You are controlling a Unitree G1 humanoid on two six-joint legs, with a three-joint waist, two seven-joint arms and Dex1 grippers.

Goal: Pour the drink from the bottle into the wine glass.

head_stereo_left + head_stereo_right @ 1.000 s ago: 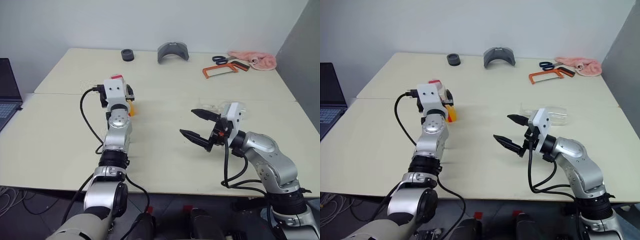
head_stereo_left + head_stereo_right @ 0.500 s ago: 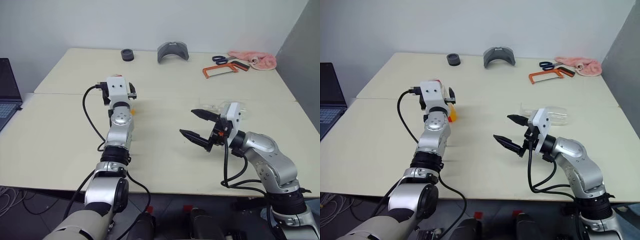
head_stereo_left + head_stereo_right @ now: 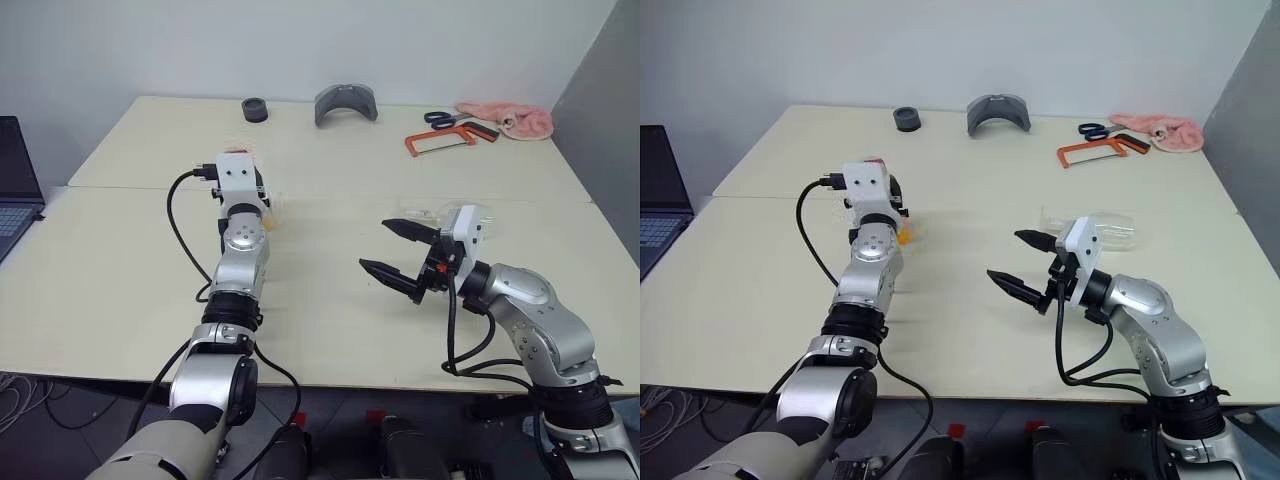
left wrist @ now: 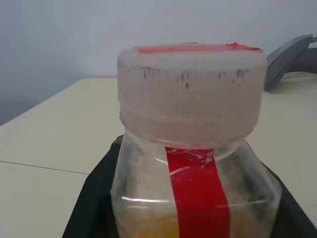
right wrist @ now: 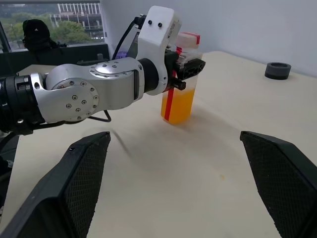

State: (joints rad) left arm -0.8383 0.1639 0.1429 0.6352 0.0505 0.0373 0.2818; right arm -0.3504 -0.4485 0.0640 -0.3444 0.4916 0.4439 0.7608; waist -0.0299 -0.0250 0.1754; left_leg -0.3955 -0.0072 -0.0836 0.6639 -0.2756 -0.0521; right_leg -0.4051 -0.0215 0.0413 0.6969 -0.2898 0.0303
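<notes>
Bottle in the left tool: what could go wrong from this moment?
The cap is on the bottle, so tipping now pours nothing. The left tool grips high, near the neck, so the bottle may slip. The wine glass is close behind the right tool and could be knocked.

left pincer (image 5: 188, 67) | was open, now clamped on bottle (image 5: 179, 94)

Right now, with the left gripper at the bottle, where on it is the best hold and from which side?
Grip the bottle on its squarish upper body just under the cap, coming in level from the robot's side, as the left gripper does. The flat walls give the fingers square faces, and the hold sits above the drink, leaving the cap free.
</notes>
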